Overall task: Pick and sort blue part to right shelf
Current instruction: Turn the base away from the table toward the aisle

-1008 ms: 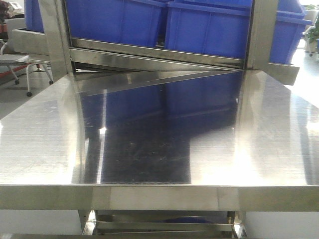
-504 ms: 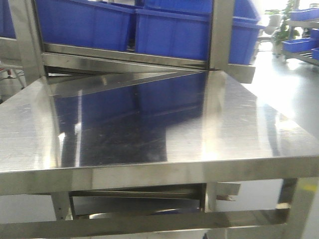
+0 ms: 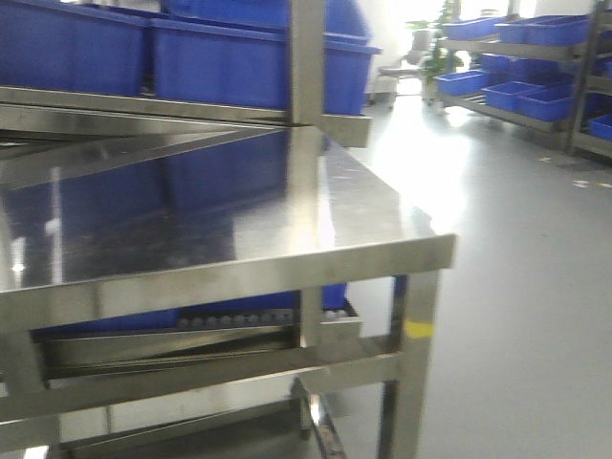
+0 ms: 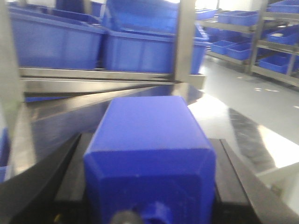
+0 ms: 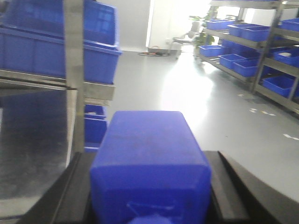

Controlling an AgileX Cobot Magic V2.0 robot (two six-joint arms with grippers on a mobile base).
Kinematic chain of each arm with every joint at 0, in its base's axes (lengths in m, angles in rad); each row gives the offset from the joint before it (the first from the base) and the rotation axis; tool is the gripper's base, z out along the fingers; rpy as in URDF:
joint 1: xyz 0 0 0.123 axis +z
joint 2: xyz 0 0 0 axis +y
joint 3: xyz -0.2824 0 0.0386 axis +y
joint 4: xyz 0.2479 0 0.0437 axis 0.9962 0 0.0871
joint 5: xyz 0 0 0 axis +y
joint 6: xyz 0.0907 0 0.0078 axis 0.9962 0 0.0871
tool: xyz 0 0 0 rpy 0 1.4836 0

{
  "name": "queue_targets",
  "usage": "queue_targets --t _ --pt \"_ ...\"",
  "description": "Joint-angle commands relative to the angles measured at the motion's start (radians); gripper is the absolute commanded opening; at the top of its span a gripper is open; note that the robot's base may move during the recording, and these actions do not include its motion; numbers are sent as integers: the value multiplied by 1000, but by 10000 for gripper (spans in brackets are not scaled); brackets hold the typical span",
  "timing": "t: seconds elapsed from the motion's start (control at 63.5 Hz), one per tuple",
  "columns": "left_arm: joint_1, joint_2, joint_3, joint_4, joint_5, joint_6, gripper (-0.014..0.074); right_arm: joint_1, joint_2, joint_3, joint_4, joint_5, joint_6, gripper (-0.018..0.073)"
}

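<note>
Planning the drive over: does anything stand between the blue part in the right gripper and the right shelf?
Nothing visible does. The right gripper holds the blue part, and only open floor lies between it and the right shelf. The steel table is off to the left.

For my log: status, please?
Left tool shut on blue part. Right tool shut on second blue part. Shelf not yet reached; steel table close left.

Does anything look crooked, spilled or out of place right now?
Nothing stands out. The left part sits square in the left gripper, the right part likewise in the right gripper. The table shows no spill, and the bins sit in a row on the rack.
</note>
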State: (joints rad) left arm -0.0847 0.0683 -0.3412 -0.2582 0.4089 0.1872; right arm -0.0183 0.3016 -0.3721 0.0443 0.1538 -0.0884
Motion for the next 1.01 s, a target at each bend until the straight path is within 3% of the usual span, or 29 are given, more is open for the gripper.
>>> queue_targets --t 0.0,0.992 --pt "-1 11 -29 -8 -83 -12 332 -5 6 -30 -9 -100 -5 267" --pt "-1 11 -29 -8 -82 -12 332 -5 6 -30 -9 -100 -5 267"
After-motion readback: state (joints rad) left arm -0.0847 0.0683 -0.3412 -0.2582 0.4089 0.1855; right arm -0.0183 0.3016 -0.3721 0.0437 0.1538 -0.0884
